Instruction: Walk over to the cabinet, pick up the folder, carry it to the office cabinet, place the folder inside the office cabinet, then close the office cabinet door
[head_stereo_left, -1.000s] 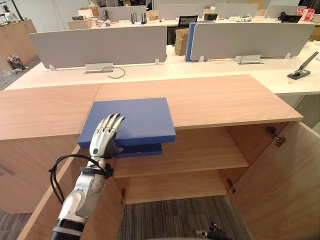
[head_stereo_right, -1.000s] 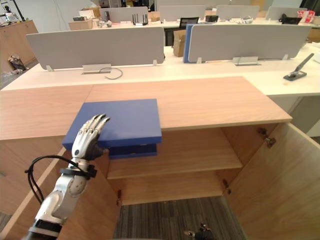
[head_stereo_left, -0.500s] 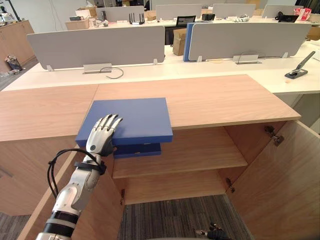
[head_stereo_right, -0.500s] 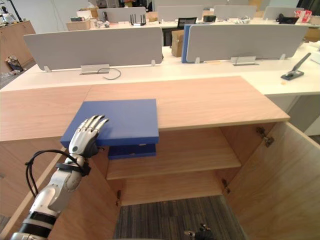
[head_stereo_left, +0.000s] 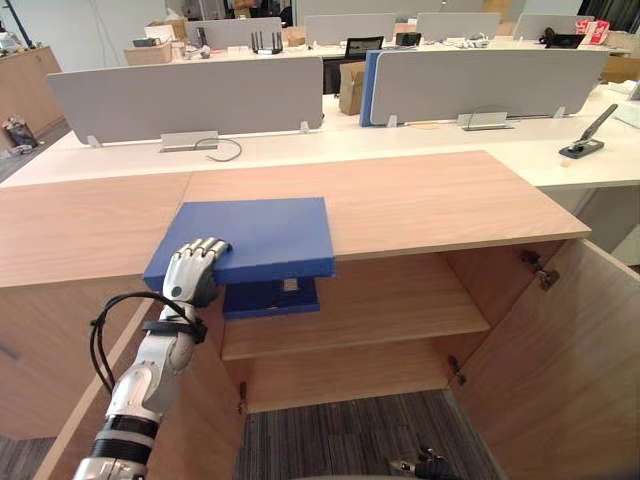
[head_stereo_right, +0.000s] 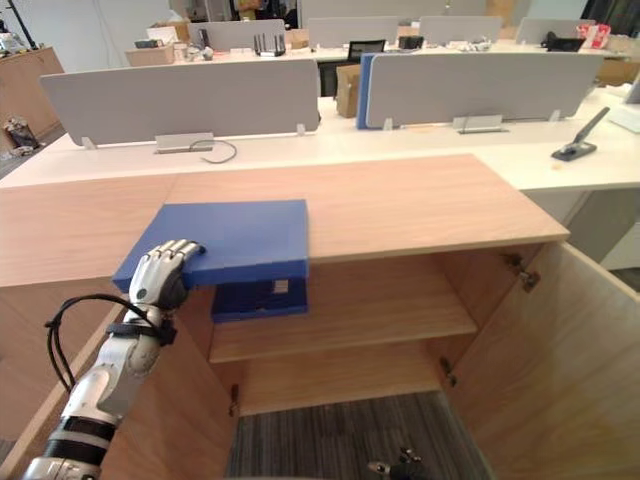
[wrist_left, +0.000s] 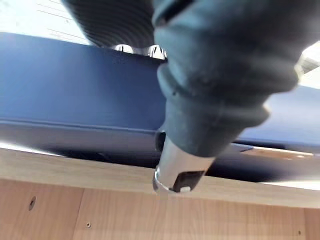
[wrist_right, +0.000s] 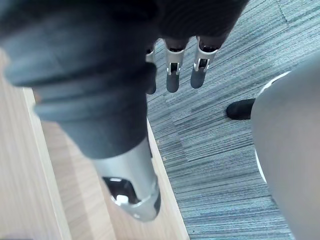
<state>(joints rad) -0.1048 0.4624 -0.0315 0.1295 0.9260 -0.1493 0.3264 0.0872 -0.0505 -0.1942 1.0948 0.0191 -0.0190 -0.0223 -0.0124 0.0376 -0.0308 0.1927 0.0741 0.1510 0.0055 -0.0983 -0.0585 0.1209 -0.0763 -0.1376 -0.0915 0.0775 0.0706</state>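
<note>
**Q:** Which stage of the task is shown?

**A:** The pick-up, judged barely begun. The cabinet (head_stereo_left: 430, 200) stands ahead of the left hand (head_stereo_left: 192, 272), its door (head_stereo_left: 560, 365) open well to that hand's right. The blue folder (head_stereo_left: 265, 235) lies on the cabinet top, overhanging the front edge. The hand's fingers curl over its near corner, thumb beneath.

**Q:** What remains?

**A:** Lifting, carrying, placing inside, closing the door. The right hand (wrist_right: 172, 70) hangs slack-fingered and empty over the carpet (wrist_right: 220, 125).

Solid blue folder (head_stereo_left: 262, 235); light wood-grain cabinet (head_stereo_left: 430, 200); plain grey desk dividers (head_stereo_left: 180, 100); white desk (head_stereo_left: 400, 140); grey fine-striped carpet (head_stereo_left: 350, 435); silver left hand (head_stereo_left: 193, 272)
</note>
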